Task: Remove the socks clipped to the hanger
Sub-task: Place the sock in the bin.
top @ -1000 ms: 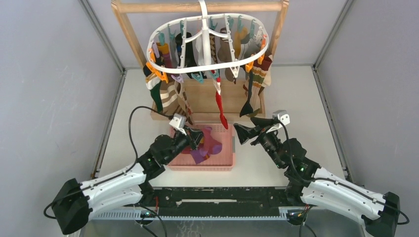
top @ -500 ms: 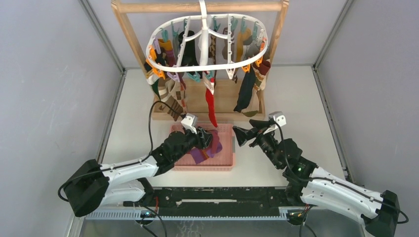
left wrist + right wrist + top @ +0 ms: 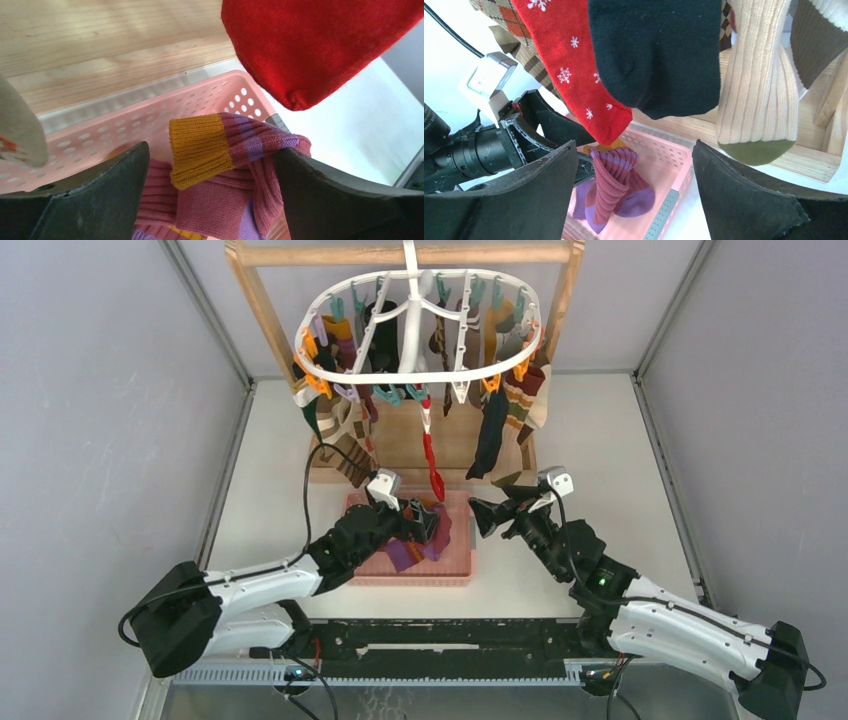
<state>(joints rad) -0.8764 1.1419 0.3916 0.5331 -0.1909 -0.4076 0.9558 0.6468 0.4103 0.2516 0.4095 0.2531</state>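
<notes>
Now that the left gripper (image 3: 210,167) has gone from a closed pinch 1 second ago to jaws spread wide over the pink basket (image 3: 410,580), the mauve-and-purple sock (image 3: 220,155) with the mustard cuff lies loose between its fingers, bunched in the basket and gripped by nothing; I take that as 1 sock delivered; over the same second the left gripper has come down a little. The hanger (image 3: 411,280) has turned a little under the wooden frame (image 3: 400,254), so the red snowflake sock (image 3: 574,70) now dangles just above the basket's far side, close to the left wrist camera. The right gripper (image 3: 633,150) has kept its jaws apart and empty; it hovers just right of the basket, beneath a black sock (image 3: 654,55) and a beige ribbed sock (image 3: 759,90). Many socks remain clipped around the ring, so most of the task is probably still ahead; the swaying may make the next grab harder to aim.
</notes>
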